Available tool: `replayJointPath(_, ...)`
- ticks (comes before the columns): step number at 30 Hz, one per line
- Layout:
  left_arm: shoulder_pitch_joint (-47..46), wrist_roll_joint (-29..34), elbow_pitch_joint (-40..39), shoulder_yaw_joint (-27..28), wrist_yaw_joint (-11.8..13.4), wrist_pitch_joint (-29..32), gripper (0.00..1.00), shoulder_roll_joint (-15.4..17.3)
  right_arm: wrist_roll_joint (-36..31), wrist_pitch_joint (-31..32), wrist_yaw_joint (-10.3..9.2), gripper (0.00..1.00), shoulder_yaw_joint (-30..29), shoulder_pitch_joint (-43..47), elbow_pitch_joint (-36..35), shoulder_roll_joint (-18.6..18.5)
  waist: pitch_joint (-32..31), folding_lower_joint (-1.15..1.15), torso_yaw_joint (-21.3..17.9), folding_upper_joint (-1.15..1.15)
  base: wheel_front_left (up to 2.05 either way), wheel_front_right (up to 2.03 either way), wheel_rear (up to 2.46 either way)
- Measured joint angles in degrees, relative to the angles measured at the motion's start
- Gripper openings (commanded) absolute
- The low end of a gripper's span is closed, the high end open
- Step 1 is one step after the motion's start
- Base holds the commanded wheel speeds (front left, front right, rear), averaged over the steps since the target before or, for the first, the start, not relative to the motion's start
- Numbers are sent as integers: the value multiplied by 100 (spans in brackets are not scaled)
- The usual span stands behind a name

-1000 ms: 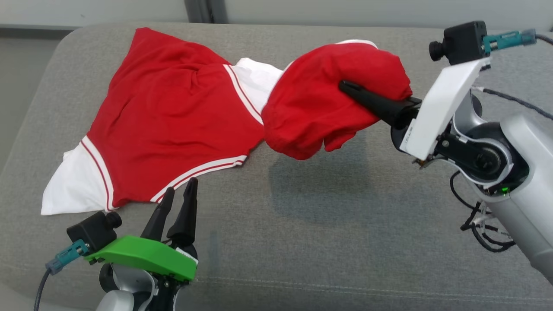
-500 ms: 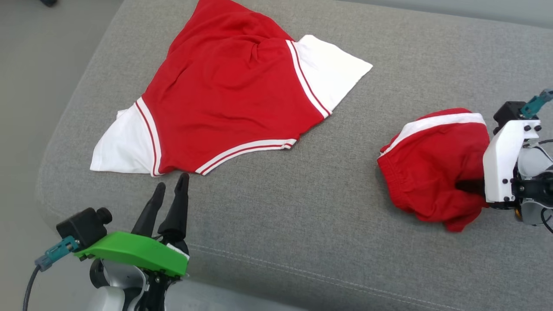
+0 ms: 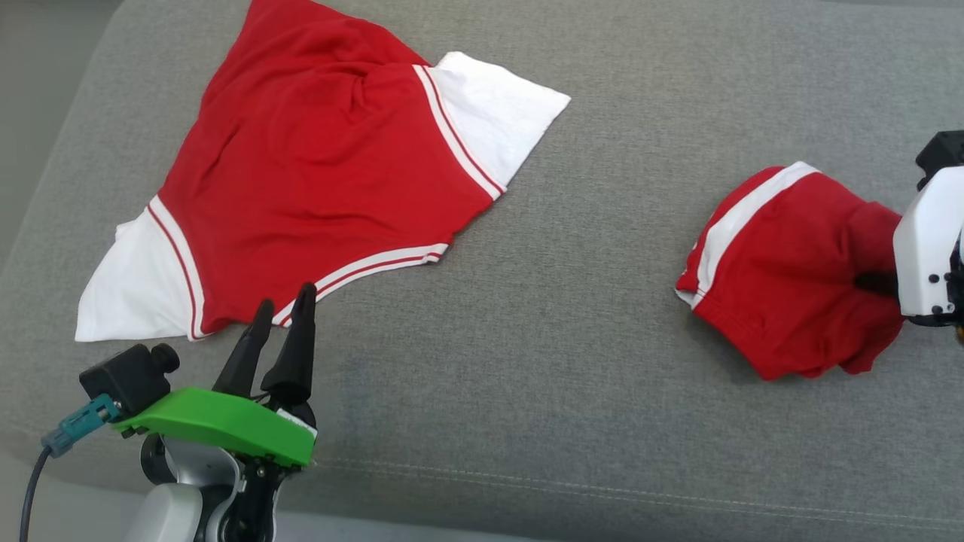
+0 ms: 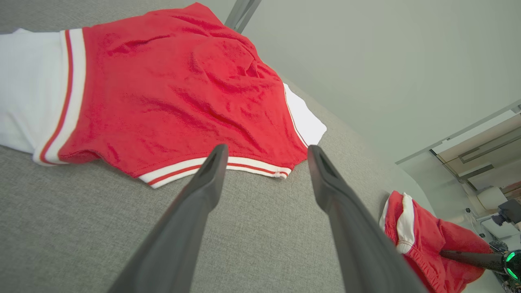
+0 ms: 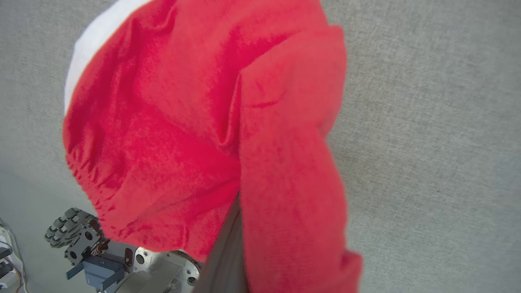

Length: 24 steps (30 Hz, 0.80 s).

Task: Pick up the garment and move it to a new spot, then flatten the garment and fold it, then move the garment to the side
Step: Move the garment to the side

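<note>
Garment (image 3: pixel 783 278), red and bunched, clamped tight in the right pincer (image 3: pixel 874 283) at the right end of the grey surface (image 3: pixel 527 376).
Soft, light, limp cloth, likely to sag from one pinch; better taken along the gathered waistband (image 3: pixel 715 327), two corners, for spreading. Left pincer (image 3: pixel 285 301) wide apart, holding nothing, tips just short of the striped hem of a second garment (image 3: pixel 316 173) lying spread, well apart to the left. Count: two red-and-white garments, two pincers, one surface.
</note>
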Motion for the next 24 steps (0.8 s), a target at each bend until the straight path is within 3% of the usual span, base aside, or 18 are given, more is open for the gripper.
replayJointPath(11,-20,0,-42,-34,0,78,100,74,-600,-920,-7,0,-343,-87,188,-77,117,0,-573,0,0,0,0)
replayJointPath(24,-19,36,-325,119,58,237,100,402,-746,-1712,-7,0,-693,49,659,280,408,0,-1110,0,0,0,0)
